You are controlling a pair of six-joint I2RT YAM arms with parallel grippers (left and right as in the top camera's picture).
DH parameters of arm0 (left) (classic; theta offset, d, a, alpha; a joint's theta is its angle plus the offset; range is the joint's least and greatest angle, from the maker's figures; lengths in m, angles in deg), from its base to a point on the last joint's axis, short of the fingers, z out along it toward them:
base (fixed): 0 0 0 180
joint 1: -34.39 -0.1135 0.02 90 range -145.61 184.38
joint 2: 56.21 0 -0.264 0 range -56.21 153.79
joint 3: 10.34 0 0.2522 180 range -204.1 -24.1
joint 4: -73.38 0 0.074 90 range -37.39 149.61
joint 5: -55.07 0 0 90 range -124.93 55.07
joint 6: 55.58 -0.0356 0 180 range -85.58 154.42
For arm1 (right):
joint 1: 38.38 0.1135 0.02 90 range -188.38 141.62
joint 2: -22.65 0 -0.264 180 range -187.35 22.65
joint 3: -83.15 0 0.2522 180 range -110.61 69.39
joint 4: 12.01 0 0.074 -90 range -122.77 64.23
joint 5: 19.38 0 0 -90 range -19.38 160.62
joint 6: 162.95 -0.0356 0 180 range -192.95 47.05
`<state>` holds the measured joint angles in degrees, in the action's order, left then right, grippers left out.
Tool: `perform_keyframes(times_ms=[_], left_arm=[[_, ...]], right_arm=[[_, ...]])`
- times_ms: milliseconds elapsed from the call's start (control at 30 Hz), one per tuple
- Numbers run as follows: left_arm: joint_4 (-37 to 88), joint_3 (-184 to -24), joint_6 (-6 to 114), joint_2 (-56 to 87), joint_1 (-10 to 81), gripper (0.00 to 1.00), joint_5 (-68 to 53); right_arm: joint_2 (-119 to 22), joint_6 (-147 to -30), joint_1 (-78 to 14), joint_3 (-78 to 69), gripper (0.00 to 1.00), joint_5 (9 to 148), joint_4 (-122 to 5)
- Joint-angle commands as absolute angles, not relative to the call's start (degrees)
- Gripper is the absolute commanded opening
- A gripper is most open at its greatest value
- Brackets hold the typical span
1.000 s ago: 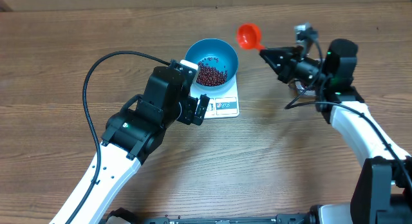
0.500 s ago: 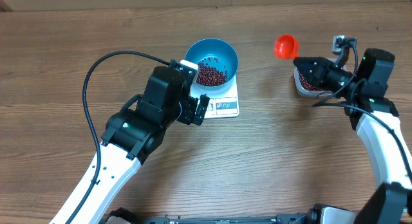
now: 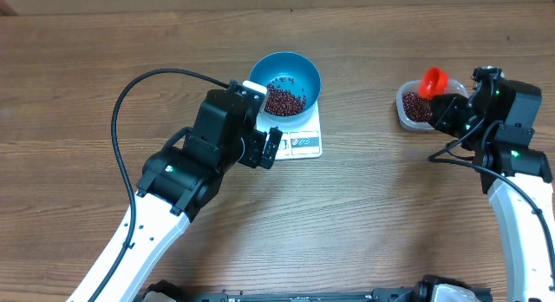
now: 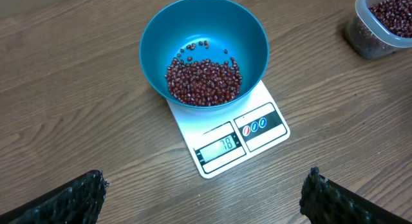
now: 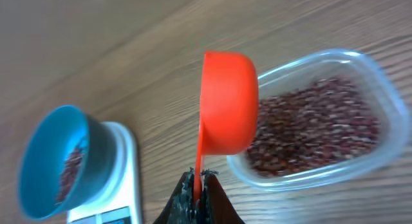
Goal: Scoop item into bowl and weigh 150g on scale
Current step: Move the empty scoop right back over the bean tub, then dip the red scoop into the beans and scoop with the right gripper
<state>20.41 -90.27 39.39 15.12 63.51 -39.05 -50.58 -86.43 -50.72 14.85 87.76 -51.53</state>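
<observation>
Woodgrain worktop point(image 3: 364, 215) lay open overhead at 6 o'clock of the flat white scale point(image 3: 302, 143), which carried the smooth, round blue bowl point(image 3: 305, 76) of oval red-brown beans point(image 3: 284, 101). The left gripper point(image 3: 270, 147) hovered at the scale's 8 o'clock. Left wrist: its fingers point(image 4: 71, 198) gaped wide, holding nothing. Right wrist: the right gripper point(image 5: 198, 188) was pinched tight on the orange scoop point(image 5: 225, 102) by its handle, at the rim of the clear, bean-filled tub point(image 5: 322, 121).

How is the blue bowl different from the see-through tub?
The blue bowl is round and solid blue; the clear tub is a see-through rounded rectangle. The bowl sits on the white scale; the tub sits straight on the wooden table. The orange scoop hangs above the tub; nothing hangs over the bowl. Both hold small red-brown beans.
</observation>
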Motion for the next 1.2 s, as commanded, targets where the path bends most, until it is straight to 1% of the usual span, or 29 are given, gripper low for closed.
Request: perform_keyframes(times_ms=[0, 133, 267, 333, 633, 900, 1167], left_arm=[[20.59, -91.78, 39.13, 15.36, 63.27, 0.99, -39.6], [20.59, -91.76, 39.13, 15.36, 63.27, 1.0, -39.6], [20.59, -91.78, 39.13, 15.36, 63.27, 0.99, -39.6], [20.59, -91.78, 39.13, 15.36, 63.27, 0.99, -39.6], [20.59, -91.78, 39.13, 15.36, 63.27, 0.99, -39.6], [20.59, -91.76, 39.13, 15.36, 63.27, 0.99, -39.6], [20.59, -91.76, 39.13, 15.36, 63.27, 0.99, -39.6]], right_arm=[[-49.66, -84.31, -50.94, 14.52, 0.04, 81.14, -51.64], [-49.68, -79.02, -50.94, 14.52, 0.04, 78.14, -52.32], [-49.7, -73.18, -50.94, 14.54, 0.04, 70.84, -54.2], [-50.14, -69.62, -50.94, 14.56, 0.04, 70.21, -55.09], [-56.44, -69.64, -50.94, 14.61, 0.04, 70.25, -55.36], [-63.28, -69.64, -50.94, 14.61, 0.04, 71.15, -51.62], [-63.63, -69.62, -50.94, 14.61, 0.04, 71.11, -49.41]])
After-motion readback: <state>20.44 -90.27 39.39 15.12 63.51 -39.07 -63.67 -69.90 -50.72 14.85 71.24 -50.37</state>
